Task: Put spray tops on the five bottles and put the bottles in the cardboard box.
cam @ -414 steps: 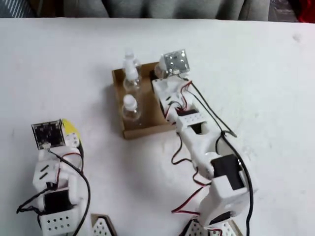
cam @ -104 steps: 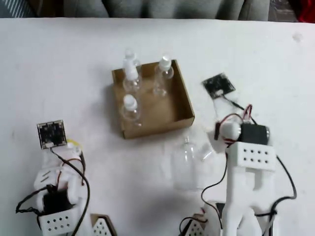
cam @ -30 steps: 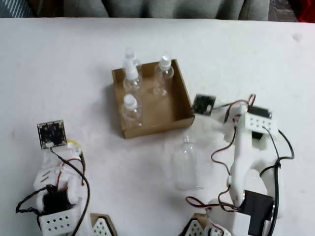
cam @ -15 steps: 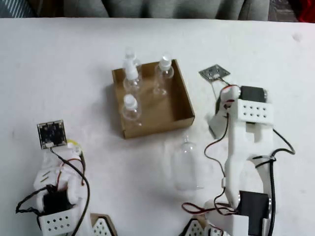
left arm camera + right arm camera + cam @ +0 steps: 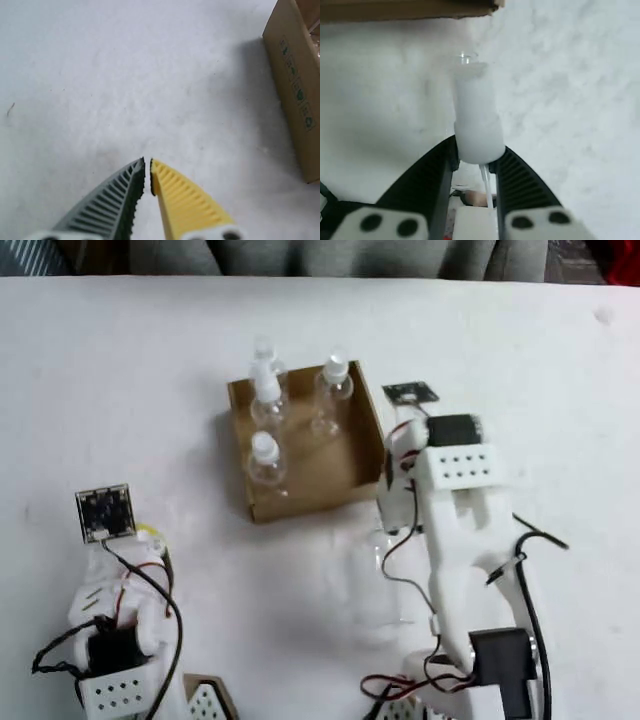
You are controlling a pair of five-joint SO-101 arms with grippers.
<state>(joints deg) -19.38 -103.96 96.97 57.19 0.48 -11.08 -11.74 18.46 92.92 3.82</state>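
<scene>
– High view first: where is the box (image 5: pixel 300 502)?
– Near the middle of the table (image 5: pixel 120 360), a little toward its far edge. Four capped bottles (image 5: pixel 266 462) stand in it, three in a row along its left wall and one in its far right corner.
– And the fifth bottle (image 5: pixel 368 585)?
– It lies uncapped on the table, just off the box's near right corner, with its neck toward the box. The right arm (image 5: pixel 455 510) stretches along beside it, its wrist next to the box's right wall.
– What does the right gripper (image 5: pixel 476 150) carry?
– It is clamped on a white spray top (image 5: pixel 475 115). The thin tube (image 5: pixel 485 186) runs back between the jaws, and the box's edge lies just beyond the top.
– And the left gripper (image 5: pixel 147 167)?
– It is pinched nearly together, with only a slit between the grey and yellow fingers and nothing in it. It hangs over bare table toward the near left corner, well apart from the box.
</scene>
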